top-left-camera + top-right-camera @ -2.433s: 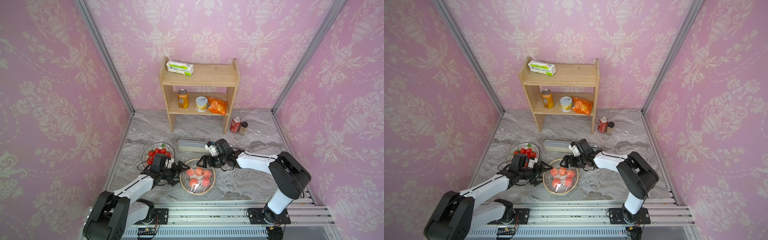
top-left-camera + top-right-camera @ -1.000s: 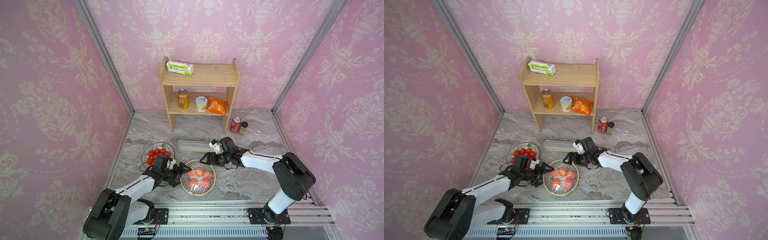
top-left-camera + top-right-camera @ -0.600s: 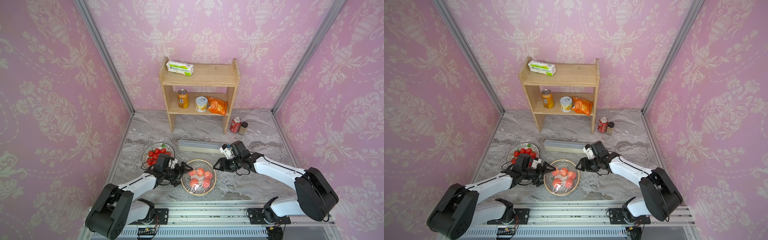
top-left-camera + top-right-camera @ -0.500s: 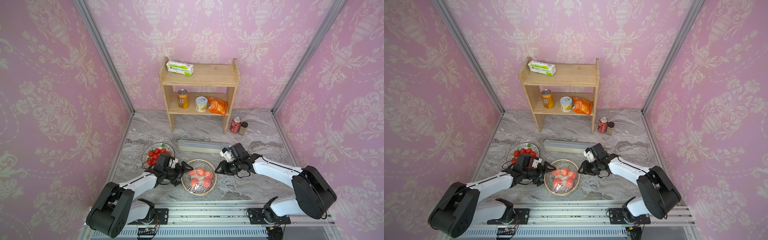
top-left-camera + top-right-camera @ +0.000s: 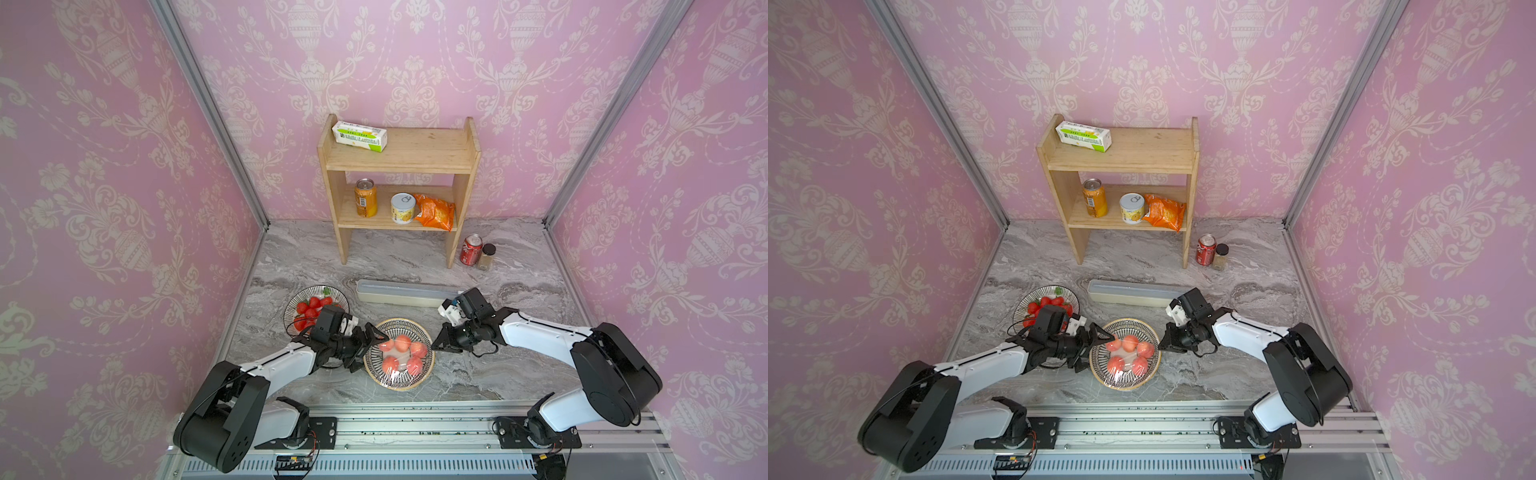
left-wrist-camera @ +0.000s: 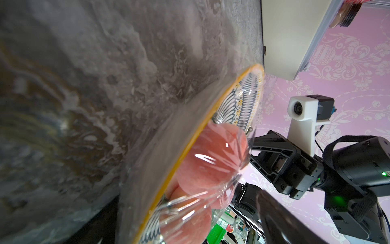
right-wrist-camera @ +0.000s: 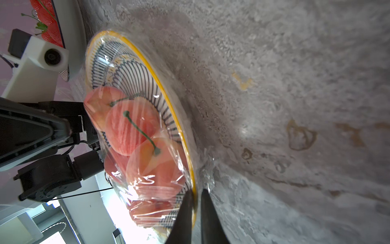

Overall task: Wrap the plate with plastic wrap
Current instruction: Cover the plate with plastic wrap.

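Top view: on the marble table [image 5: 490,386] we see the right arm [image 5: 540,336], which a second ago worked beside the long cream dispenser box [image 5: 401,293], now swung round to the right side of the plate [image 5: 399,389]. The left arm [image 5: 282,363] has barely stirred. The box lies flat just behind the plate, lid up. Its long axis runs side to side across the table, one end near the strawberry plate [image 5: 289,305], the other by the right wrist. The plate of pink fruit [image 5: 401,344] sits level near the front edge between the two arms, mouth up. The left tool [image 5: 371,351] stands spread wide at the plate's left rim, gripping nothing we can make out. The right tool [image 7: 196,193], wide open a second ago, is now pinched almost closed on the rim, where the plastic wrap [image 7: 147,179] spills over the edge in crinkles. The film already lies glossy across the fruit, so we judge the covering done and the tucking of the edges under way.
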